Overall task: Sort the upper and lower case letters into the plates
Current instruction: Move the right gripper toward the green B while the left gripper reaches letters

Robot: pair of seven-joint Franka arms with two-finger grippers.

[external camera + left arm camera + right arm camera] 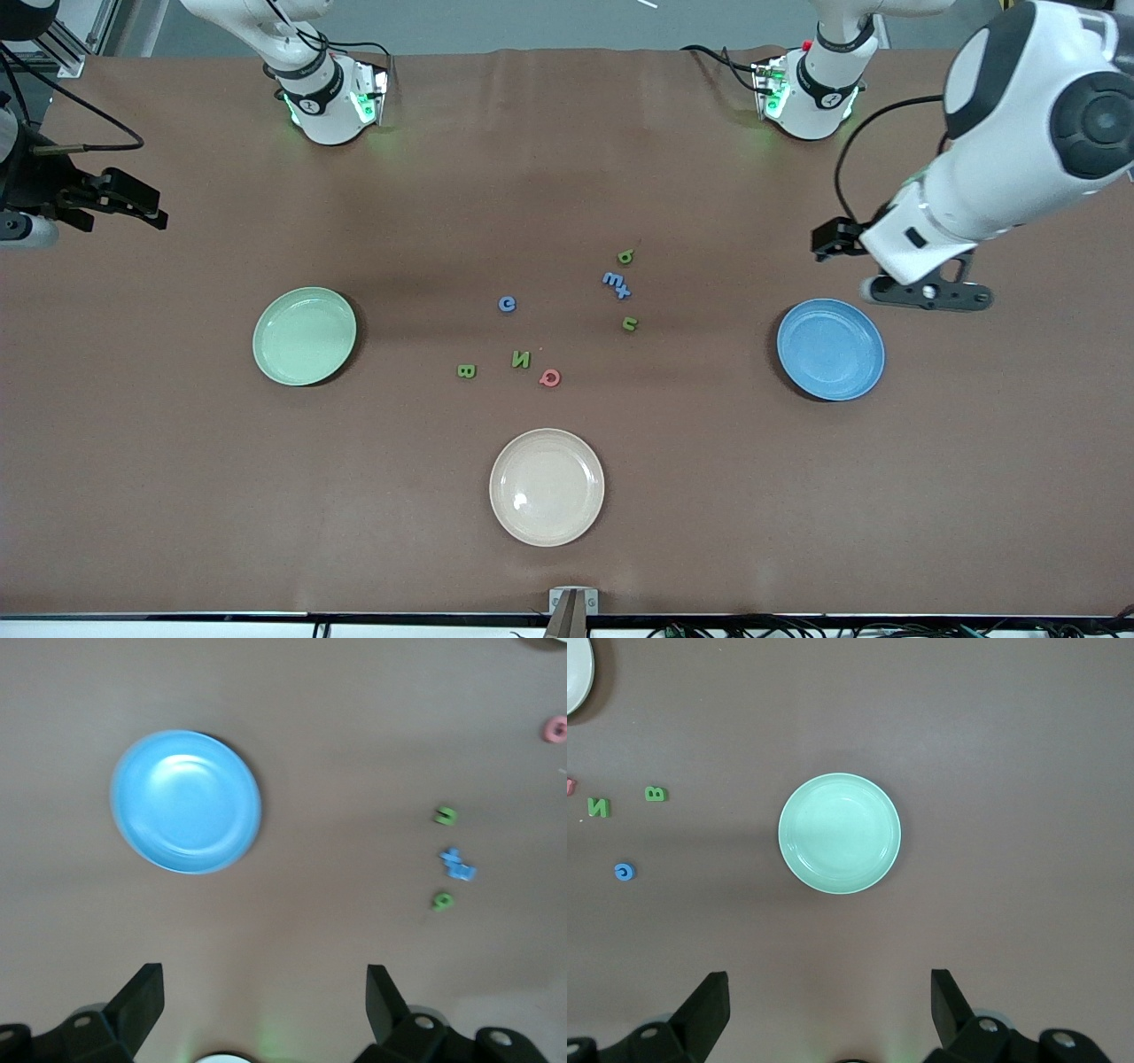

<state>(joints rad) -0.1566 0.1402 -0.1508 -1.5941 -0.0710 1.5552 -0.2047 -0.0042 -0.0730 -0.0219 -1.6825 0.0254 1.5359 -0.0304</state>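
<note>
A mint green plate [304, 336] lies toward the right arm's end of the table and a blue plate [830, 348] toward the left arm's end. Small letters are scattered between them: a blue c [507, 304], a green B [466, 371], a green N [521, 359], a pink letter [550, 377], a blue pair [616, 283] and two small green letters [625, 257] [629, 323]. My left gripper [927, 293] hangs open and holds nothing above the table beside the blue plate [186, 803]. My right gripper [124, 202] hangs open and holds nothing, high over its end, looking down on the mint plate [840, 834].
A cream-white plate [547, 486] sits nearer the front camera than the letters. Both arm bases [332, 97] [811, 93] stand at the table's back edge. Bare brown tabletop surrounds each plate.
</note>
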